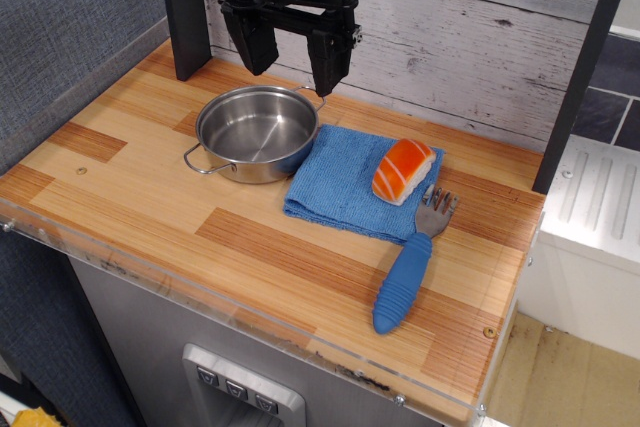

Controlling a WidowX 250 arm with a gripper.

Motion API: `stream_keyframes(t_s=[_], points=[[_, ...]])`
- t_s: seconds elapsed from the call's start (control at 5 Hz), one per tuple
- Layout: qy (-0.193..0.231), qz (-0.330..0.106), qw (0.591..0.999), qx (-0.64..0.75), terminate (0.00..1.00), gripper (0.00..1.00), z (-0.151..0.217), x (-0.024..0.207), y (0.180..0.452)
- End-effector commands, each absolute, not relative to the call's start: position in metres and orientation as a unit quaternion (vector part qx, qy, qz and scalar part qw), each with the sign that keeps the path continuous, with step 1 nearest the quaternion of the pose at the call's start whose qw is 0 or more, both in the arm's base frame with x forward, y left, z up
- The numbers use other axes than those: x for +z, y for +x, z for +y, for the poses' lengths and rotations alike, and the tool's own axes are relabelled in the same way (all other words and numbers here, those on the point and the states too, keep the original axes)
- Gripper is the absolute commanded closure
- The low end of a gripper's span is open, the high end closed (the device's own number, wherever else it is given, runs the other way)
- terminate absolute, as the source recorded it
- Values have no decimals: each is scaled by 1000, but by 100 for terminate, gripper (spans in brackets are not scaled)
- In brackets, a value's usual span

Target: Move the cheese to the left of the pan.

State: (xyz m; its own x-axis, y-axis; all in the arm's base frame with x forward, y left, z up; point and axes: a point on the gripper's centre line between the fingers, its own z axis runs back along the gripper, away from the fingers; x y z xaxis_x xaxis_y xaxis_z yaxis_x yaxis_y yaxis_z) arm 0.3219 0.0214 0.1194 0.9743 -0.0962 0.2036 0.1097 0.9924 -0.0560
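We see the hand hanging above the back edge of the desk, its two dark fingers spread apart and empty, nothing between them. It sits over the far rim of the pan, not over the cheese, so we judge the reach toward the cheese has not begun.

The cheese lies on the blue cloth, near the cloth's right end and toward the right edge of the desk. It rests tilted, its orange striped top facing up and toward the front. The cloth touches the pan's right side, and the pan stands upright and empty toward the back left part of the desk. A blue-handled fork lies just beside the cheese, its tines close to the cloth's corner and its handle pointing to the front edge.

The bare wood left of the pan, toward the left edge, is where the cheese should go. We think the hand must travel right, drop over the cheese, and carry it across or around the pan. The soft cloth may give under the grip, and the fork lies close enough to be nudged.
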Motion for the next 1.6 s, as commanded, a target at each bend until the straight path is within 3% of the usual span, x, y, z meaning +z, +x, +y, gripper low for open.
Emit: stream_keyframes(t_s=[0.0, 0.4, 0.6, 1.0, 1.2, 1.4], points=[[-33, -101, 993, -52, 0, 0, 21, 119, 322], [-23, -111, 989, -90, 0, 0, -23, 73, 351], [-20, -96, 989, -112, 0, 0, -37, 48, 359], [-17, -84, 990, -115, 0, 0, -39, 28, 364], [-20, -85, 990, -114, 0, 100, -37, 28, 365], [-30, -103, 988, -115, 0, 100, -37, 47, 365]])
